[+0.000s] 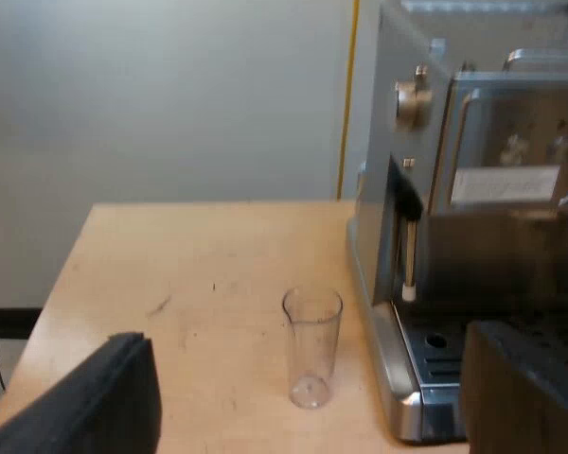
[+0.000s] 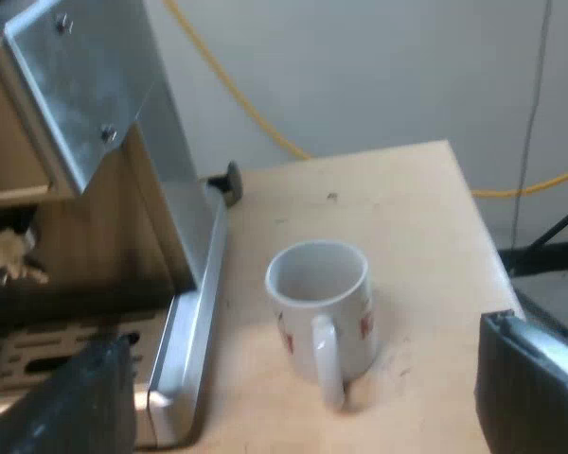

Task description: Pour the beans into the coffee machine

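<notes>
A clear measuring glass (image 1: 312, 347) stands upright on the wooden table (image 1: 189, 274), close beside the espresso machine (image 1: 473, 218); it holds no beans. My left gripper (image 1: 312, 416) hangs open above the table, short of the glass, with nothing between its black fingers (image 1: 104, 402). A white mug (image 2: 324, 312) with red print stands upright on the table (image 2: 398, 208) next to the machine's drip tray (image 2: 175, 378), handle toward the camera. My right gripper (image 2: 308, 421) is open above and short of the mug, its fingers (image 2: 530, 383) wide apart.
The machine's steam wand (image 1: 409, 255) and a round knob (image 1: 414, 99) face the glass. A yellow cable (image 2: 246, 104) runs along the wall behind the table. The table edge (image 1: 52, 284) lies past the glass, away from the machine.
</notes>
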Robot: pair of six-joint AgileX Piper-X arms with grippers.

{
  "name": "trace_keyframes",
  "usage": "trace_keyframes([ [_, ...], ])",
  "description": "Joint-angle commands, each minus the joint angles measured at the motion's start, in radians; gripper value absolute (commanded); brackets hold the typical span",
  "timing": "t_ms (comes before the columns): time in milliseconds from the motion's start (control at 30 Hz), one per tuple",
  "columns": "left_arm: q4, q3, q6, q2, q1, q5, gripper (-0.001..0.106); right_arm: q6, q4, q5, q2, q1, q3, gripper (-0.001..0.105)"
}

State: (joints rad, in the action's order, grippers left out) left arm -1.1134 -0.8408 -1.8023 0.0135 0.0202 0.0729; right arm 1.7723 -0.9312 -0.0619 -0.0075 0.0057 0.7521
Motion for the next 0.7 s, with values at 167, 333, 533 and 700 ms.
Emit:
trace_keyframes([
  [167, 0.021, 0.091, -0.012, 0.039, -0.006, -0.010, 0.068, 0.002, -0.032, -0.020, -0.046, -0.001, -0.059, 0.078],
  [333, 0.027, 0.158, 0.051, 0.039, -0.006, -0.010, 0.068, 0.002, -0.039, -0.030, -0.046, -0.001, -0.122, 0.078],
  [533, 0.052, 0.230, 0.052, 0.039, -0.006, 0.014, 0.068, 0.002, -0.039, -0.031, -0.046, -0.001, -0.166, 0.078],
  [700, 0.064, 0.269, 0.052, 0.039, -0.006, 0.013, 0.068, 0.002, -0.039, -0.031, -0.046, -0.001, -0.198, 0.078],
])
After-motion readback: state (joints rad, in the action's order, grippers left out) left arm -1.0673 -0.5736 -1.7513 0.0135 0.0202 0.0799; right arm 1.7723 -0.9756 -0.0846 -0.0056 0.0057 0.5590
